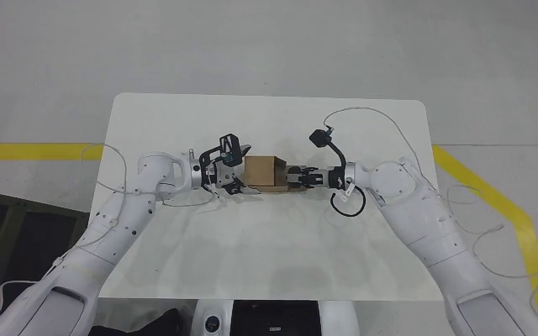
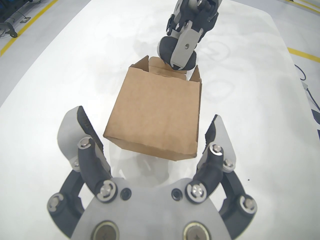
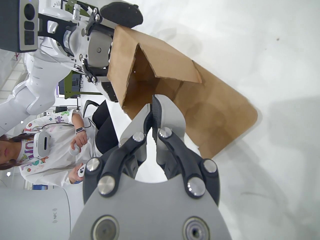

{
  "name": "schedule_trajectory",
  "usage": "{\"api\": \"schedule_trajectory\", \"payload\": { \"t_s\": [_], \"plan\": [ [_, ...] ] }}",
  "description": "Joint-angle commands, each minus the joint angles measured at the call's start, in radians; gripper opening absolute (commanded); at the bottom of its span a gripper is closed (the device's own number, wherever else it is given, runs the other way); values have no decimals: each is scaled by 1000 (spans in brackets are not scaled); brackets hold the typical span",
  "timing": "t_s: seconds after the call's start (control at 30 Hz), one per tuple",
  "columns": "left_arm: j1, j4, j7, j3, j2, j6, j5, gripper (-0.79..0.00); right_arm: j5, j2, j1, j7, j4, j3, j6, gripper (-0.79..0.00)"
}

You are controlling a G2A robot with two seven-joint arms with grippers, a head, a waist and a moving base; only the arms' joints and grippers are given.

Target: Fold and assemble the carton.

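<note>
A brown carton [image 1: 265,168] lies on its side at the middle of the white table [image 1: 168,118]. Its far end is open, with flaps [image 3: 172,63] sticking out. My left gripper [image 2: 148,116] is open, one finger [image 2: 83,126] on each side of the carton's [image 2: 155,111] closed end, with small gaps. In the top view the left gripper [image 1: 234,172] sits at the carton's left. My right gripper [image 3: 152,103] is shut, its tip at the carton's [image 3: 212,111] open mouth against an inner flap. From the left wrist the right gripper [image 2: 178,66] shows touching that flap [image 2: 160,68].
A thin white cable [image 1: 378,118] loops over the table's back right part. Bare table surface lies in front of and behind the carton. Yellow floor tape [image 1: 42,151] runs past both sides of the table.
</note>
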Motion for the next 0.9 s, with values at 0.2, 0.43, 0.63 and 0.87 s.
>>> {"api": "schedule_trajectory", "payload": {
  "t_s": [0.2, 0.43, 0.63, 0.87],
  "plan": [
    [9, -6, -6, -9, -2, 5, 8, 0, 12, 31, -137, 36, -165, 61, 74, -785],
    [15, -12, -5, -15, -5, 0, 11, 0, 24, 10, -90, -1, -98, 3, 50, -785],
    [19, -10, -8, -21, -6, -12, 12, 0, 28, -13, -11, 0, -8, -52, 18, -785],
    [19, -10, -14, -22, -8, -31, 22, 0, 41, -47, 90, 42, 87, -123, -28, -785]
  ]
}}
